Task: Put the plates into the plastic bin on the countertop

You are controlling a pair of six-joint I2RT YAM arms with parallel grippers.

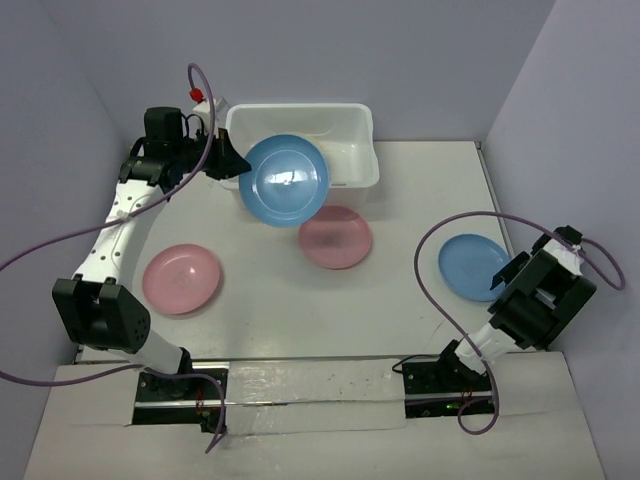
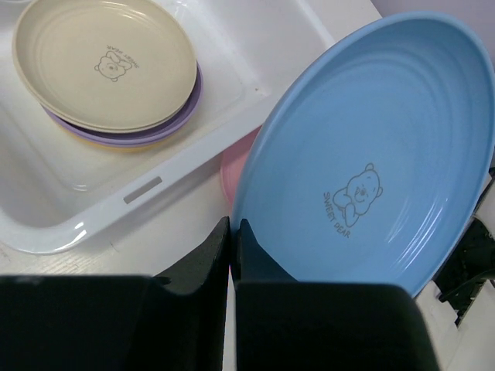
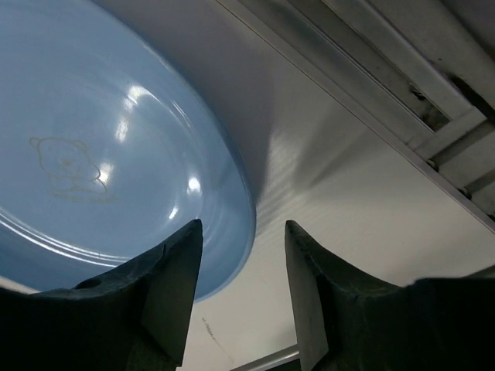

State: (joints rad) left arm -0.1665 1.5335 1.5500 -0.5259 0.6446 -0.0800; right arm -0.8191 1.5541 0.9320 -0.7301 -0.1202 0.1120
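Observation:
My left gripper (image 1: 236, 166) is shut on the rim of a blue plate (image 1: 285, 180) and holds it tilted over the front wall of the white plastic bin (image 1: 358, 115). The left wrist view shows the fingers (image 2: 213, 255) pinching that plate (image 2: 371, 178), and a stack in the bin (image 2: 46, 224): a cream plate (image 2: 104, 62) on a lilac one (image 2: 162, 127). My right gripper (image 1: 503, 281) is open, its jaws straddling the near rim of a second blue plate (image 1: 470, 265), which also shows in the right wrist view (image 3: 100, 147). Two pink plates (image 1: 181, 277) (image 1: 335, 238) lie on the countertop (image 1: 270, 300).
Lilac-grey walls (image 1: 560, 120) bound the countertop on three sides. Purple cables (image 1: 440, 290) loop from both arms over the surface. A metal rail (image 3: 418, 85) runs along the table edge in the right wrist view.

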